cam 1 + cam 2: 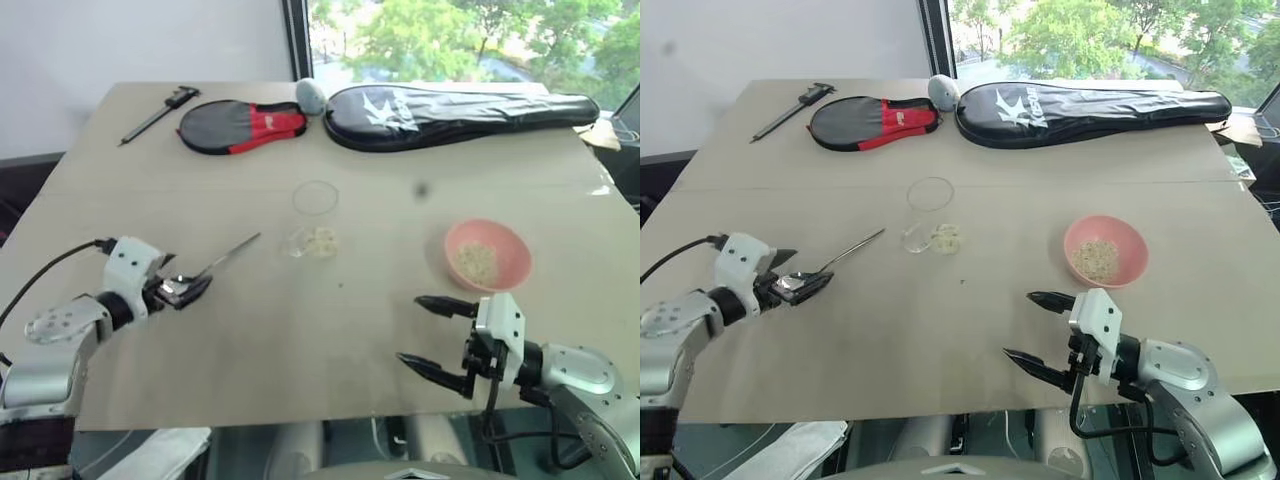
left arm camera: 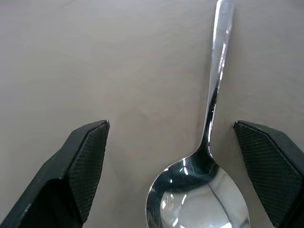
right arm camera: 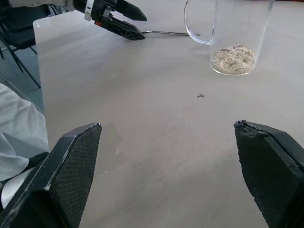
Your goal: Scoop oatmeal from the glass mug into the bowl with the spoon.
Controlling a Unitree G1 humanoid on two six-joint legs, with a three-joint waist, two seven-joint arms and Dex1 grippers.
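Spoon (image 2: 209,156) lies flat on the tabletop (image 1: 300,330) between the spread fingers of the left pincer (image 1: 178,290), not yet gripped. Right pincer (image 1: 432,336) waits apart, empty. Mug (image 1: 312,222) with oatmeal (image 3: 232,59) stands mid-tabletop, bowl (image 1: 487,256) nearby. Next, the fingers should close on it.

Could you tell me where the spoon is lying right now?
The spoon lies flat on the table's left side, its bowl between the open left gripper's fingers, its handle pointing toward the glass mug.

The spoon (image 2: 209,156) runs off the left wrist view at both ends. The glass mug's (image 3: 235,35) rim is cut off in the right wrist view.
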